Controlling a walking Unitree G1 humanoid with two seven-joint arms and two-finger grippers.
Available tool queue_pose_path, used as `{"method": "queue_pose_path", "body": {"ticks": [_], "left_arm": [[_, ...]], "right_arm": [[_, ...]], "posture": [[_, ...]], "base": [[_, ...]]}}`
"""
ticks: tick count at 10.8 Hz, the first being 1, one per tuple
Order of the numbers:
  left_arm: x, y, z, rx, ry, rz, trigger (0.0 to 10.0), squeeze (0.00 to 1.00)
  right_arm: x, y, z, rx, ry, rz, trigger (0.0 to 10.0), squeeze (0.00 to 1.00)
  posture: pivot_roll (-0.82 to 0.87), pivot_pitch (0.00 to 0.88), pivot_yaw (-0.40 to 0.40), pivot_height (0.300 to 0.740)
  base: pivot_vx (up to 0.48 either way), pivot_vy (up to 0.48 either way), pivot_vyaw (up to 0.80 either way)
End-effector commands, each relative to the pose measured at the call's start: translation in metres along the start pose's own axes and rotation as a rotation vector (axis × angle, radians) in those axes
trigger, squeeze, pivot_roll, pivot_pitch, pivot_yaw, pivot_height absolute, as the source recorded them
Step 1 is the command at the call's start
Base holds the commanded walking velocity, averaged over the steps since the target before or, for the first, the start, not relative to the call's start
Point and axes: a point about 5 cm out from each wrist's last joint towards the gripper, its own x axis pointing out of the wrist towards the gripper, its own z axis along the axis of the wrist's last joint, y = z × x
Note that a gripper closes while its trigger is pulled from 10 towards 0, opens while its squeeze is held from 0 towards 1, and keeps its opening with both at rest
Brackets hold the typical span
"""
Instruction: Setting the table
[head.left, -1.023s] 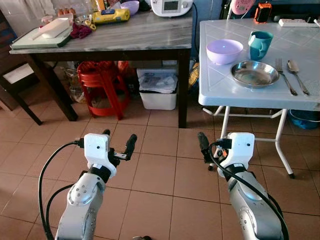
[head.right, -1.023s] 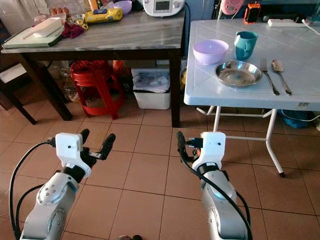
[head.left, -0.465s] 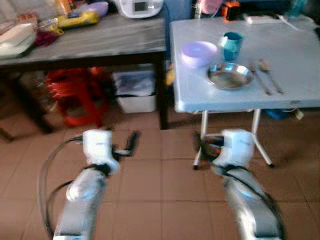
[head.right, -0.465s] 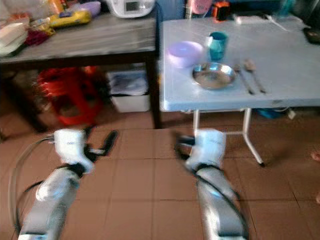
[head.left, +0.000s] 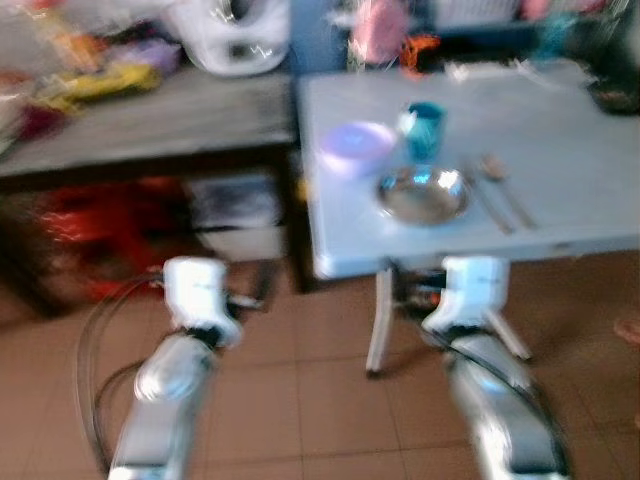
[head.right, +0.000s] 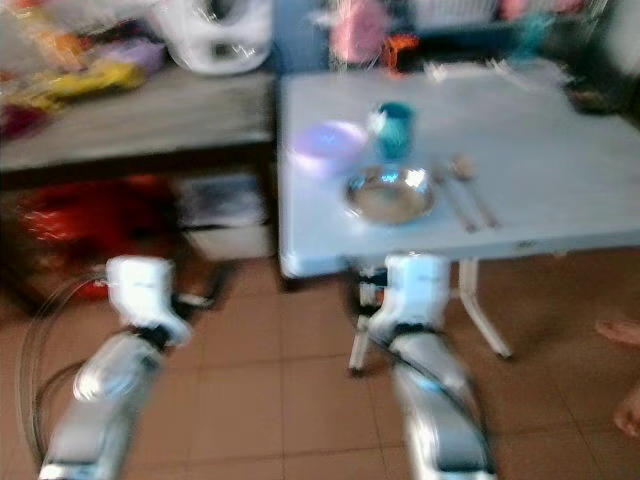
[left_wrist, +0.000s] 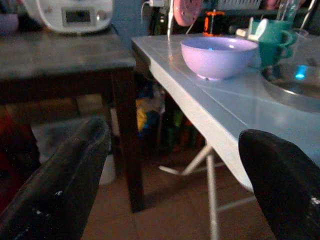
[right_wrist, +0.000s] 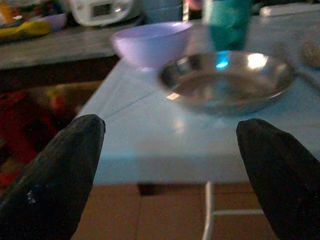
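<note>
The picture is blurred by motion. A white folding table (head.left: 570, 170) carries a lilac bowl (head.left: 356, 145), a teal cup (head.left: 424, 127), a steel plate (head.left: 422, 194) and a fork and spoon (head.left: 497, 195) beside the plate. My left gripper (head.left: 250, 295) is held just above table height, left of the table's corner, open and empty. My right gripper (head.left: 412, 292) is just in front of the table's front edge, also open and empty. In the right wrist view the plate (right_wrist: 227, 80), the bowl (right_wrist: 150, 45) and the cup (right_wrist: 227, 17) lie straight ahead between its fingers.
A dark-legged table with a grey stone top (head.left: 150, 120) stands to the left, bearing a white appliance (head.left: 240, 40) and clutter. Under it are a red stool (head.left: 90, 215) and a white bin (head.left: 235, 210). A person's foot (head.right: 620, 330) shows at the right edge.
The camera has moved toward the white table and turned right, so the scene has shifted left and blurred. Both grippers stay open and now sit close to the table's front edge.
</note>
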Motion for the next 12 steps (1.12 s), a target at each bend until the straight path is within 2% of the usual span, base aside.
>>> {"method": "queue_pose_path", "body": {"ticks": [1, 2, 3, 4, 6, 8, 9, 12], "left_arm": [[0.004, 0.003, 0.007, 0.058, -0.043, 0.047, 10.0, 0.0], [0.003, 0.016, 0.008, 0.084, -0.057, 0.163, 10.0, 0.0], [0.001, 0.023, 0.008, 0.134, -0.055, 0.219, 10.0, 0.0], [-0.005, 0.032, 0.007, 0.166, -0.043, 0.27, 10.0, 0.0], [-0.019, 0.043, 0.001, 0.182, -0.018, 0.31, 10.0, 0.0], [-0.019, 0.038, -0.002, 0.194, -0.015, 0.305, 10.0, 0.0], [-0.016, 0.032, -0.001, 0.208, -0.025, 0.283, 10.0, 0.0], [-0.017, 0.027, -0.002, 0.214, -0.022, 0.243, 10.0, 0.0]], "right_arm": [[-0.003, -0.007, 0.006, -0.01, -0.021, -0.027, 10.0, 0.0], [-0.007, -0.01, 0.007, -0.028, -0.034, -0.05, 10.0, 0.0], [-0.01, -0.012, 0.009, -0.033, -0.042, -0.067, 10.0, 0.0], [-0.013, -0.014, 0.013, -0.078, -0.061, -0.077, 10.0, 0.0], [-0.018, -0.021, 0.017, -0.1, -0.076, -0.121, 10.0, 0.0], [-0.017, -0.022, 0.018, -0.1, -0.072, -0.125, 10.0, 0.0], [-0.016, -0.021, 0.019, -0.102, -0.075, -0.119, 10.0, 0.0], [-0.016, -0.02, 0.019, -0.103, -0.074, -0.112, 10.0, 0.0]], "posture": [[-0.1, 0.085, 0.094, 0.74], [-0.1, 0.088, 0.094, 0.74], [-0.1, 0.09, 0.093, 0.74], [-0.1, 0.094, 0.097, 0.74], [-0.11, 0.096, 0.101, 0.74], [-0.11, 0.099, 0.098, 0.74], [-0.11, 0.102, 0.095, 0.74], [-0.11, 0.107, 0.094, 0.74]], "base": [[0.0, 0.0, 0.0], [0.0, 0.0, 0.0], [0.0, 0.0, 0.0], [0.0, 0.0, 0.0], [0.0, 0.0, 0.0], [0.0, 0.0, 0.77], [0.0, 0.0, 0.0], [0.0, 0.0, 0.0]]}}
